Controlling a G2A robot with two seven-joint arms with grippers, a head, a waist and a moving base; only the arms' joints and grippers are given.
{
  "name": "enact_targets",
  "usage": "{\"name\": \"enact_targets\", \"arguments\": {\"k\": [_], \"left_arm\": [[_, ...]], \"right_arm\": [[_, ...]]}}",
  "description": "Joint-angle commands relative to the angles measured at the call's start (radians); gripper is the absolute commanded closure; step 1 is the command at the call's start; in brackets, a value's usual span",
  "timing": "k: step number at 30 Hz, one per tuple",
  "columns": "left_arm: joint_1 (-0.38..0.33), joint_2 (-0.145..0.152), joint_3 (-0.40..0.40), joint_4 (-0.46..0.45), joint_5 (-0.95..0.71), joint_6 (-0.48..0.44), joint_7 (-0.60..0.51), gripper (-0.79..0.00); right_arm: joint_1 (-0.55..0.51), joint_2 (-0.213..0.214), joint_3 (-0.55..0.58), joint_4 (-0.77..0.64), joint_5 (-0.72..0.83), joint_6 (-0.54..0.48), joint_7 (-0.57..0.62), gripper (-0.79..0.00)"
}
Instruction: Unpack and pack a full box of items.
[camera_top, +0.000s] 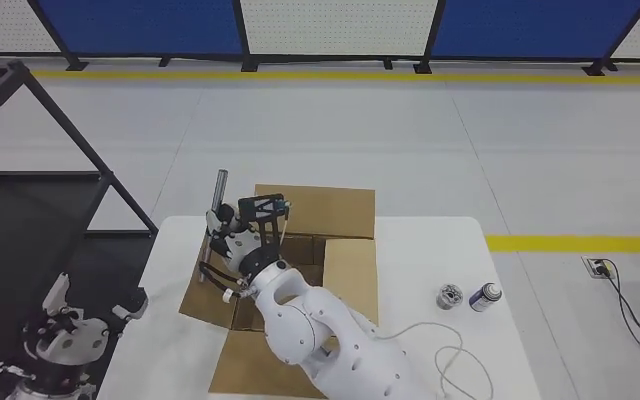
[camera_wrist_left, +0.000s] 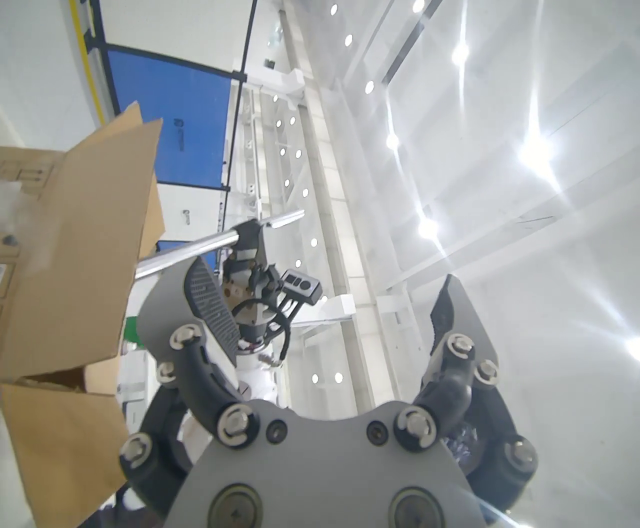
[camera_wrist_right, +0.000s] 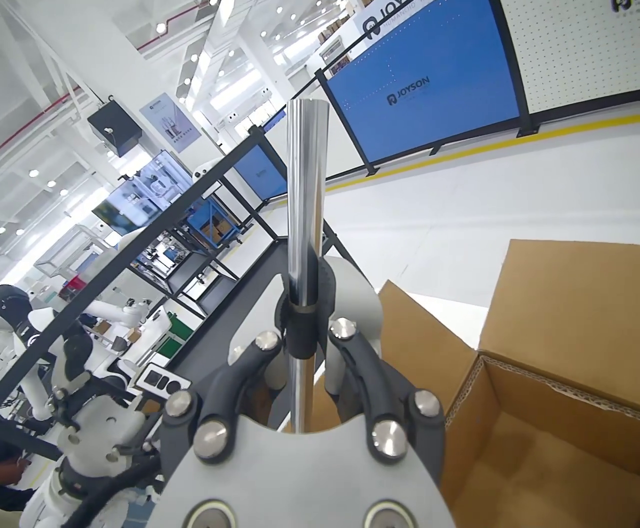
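One open cardboard box (camera_top: 318, 210) at the middle of the top view, on one white tabletop (camera_top: 430, 250). One shiny metal rod (camera_top: 219, 188) at the box's upper left, and two small containers toward the lower right: one silver tin (camera_top: 449, 296), one blue-topped can (camera_top: 485, 297). Two hands: one left hand (camera_wrist_left: 325, 285), one right hand (camera_wrist_right: 304, 320).

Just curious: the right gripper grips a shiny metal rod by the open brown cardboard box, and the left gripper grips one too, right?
No: the left gripper is open and empty, as the left wrist view shows. The right gripper does grip the shiny metal rod.
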Motion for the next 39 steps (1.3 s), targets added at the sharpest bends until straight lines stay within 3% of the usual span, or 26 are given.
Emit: {"name": "enact_targets", "arguments": {"k": [1, 5, 12, 22, 29, 34, 39], "left_arm": [[0.0, 0.001, 0.013, 0.007, 0.035, 0.006, -0.007, -0.785], [-0.004, 0.002, 0.04, 0.013, 0.089, 0.019, -0.001, -0.785], [-0.044, -0.002, 0.103, 0.046, 0.178, 0.01, 0.104, -0.785], [-0.08, -0.003, 0.133, 0.084, 0.224, 0.011, 0.141, -0.785], [-0.088, -0.004, 0.14, 0.09, 0.236, 0.008, 0.149, -0.785], [-0.09, -0.004, 0.141, 0.091, 0.231, 0.007, 0.148, -0.785], [-0.091, -0.005, 0.14, 0.091, 0.228, 0.006, 0.144, -0.785]], "right_arm": [[0.009, -0.014, -0.011, 0.033, -0.009, 0.021, -0.017, 0.0], [0.019, -0.036, -0.016, 0.076, -0.004, 0.028, -0.039, 0.0], [0.021, -0.061, 0.001, 0.12, -0.012, 0.004, -0.049, 0.0], [-0.032, -0.04, 0.084, 0.029, -0.14, 0.028, 0.015, 0.0], [-0.052, 0.003, 0.118, -0.071, -0.419, 0.115, 0.346, 0.0], [-0.046, 0.022, 0.118, -0.106, -0.588, 0.148, 0.699, 0.0], [-0.056, 0.025, 0.146, -0.121, -0.604, 0.153, 0.83, 0.0]]}}
